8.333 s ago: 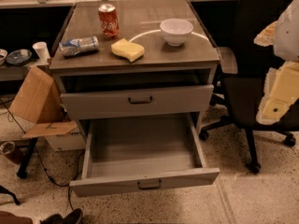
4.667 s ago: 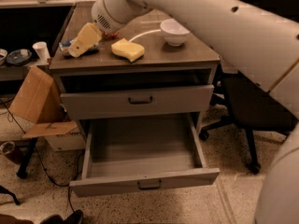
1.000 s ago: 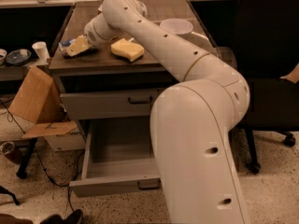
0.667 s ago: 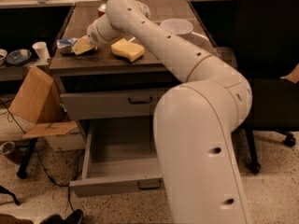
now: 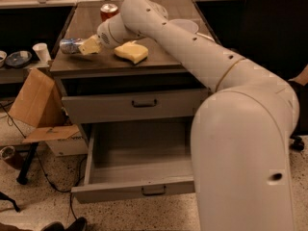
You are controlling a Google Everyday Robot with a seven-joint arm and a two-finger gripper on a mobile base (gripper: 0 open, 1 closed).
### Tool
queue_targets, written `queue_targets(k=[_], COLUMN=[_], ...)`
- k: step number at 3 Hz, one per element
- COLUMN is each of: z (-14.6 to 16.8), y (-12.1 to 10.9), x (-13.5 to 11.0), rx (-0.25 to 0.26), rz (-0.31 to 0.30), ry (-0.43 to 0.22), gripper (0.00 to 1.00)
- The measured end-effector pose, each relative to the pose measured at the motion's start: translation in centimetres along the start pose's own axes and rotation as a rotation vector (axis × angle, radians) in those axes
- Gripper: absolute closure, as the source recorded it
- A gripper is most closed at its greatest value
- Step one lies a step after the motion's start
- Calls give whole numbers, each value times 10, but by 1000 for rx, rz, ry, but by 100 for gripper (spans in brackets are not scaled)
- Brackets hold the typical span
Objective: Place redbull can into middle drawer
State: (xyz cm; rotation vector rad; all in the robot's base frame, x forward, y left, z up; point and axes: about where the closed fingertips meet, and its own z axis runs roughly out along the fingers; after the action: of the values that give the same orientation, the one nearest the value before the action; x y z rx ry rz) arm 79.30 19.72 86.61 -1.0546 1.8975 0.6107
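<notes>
Redbull can [image 5: 70,45] lies on its side at the desk's [image 5: 91,64] left edge, the jaws at its right end; their grip cannot be told. A loose hold could roll it off the edge, missing the open middle drawer [image 5: 134,190] below.

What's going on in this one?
The robot's arm stretches across the cabinet top, with its gripper at the redbull can, which lies on its side near the top's left edge. The can has not yet gone into the middle drawer, which stands pulled out below. A yellow sponge and a red soda can also sit on the top.
</notes>
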Motion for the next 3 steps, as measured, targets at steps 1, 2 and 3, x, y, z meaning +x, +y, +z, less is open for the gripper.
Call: queue_targets(k=[1,2,3], z=[-50,-120,-182], y=[22,60,64], x=[-4,0,28], rx=[-12,-75,-115], rz=[-22,-73,-91], ry=[-93,-205,-207], gripper=[100,100,100])
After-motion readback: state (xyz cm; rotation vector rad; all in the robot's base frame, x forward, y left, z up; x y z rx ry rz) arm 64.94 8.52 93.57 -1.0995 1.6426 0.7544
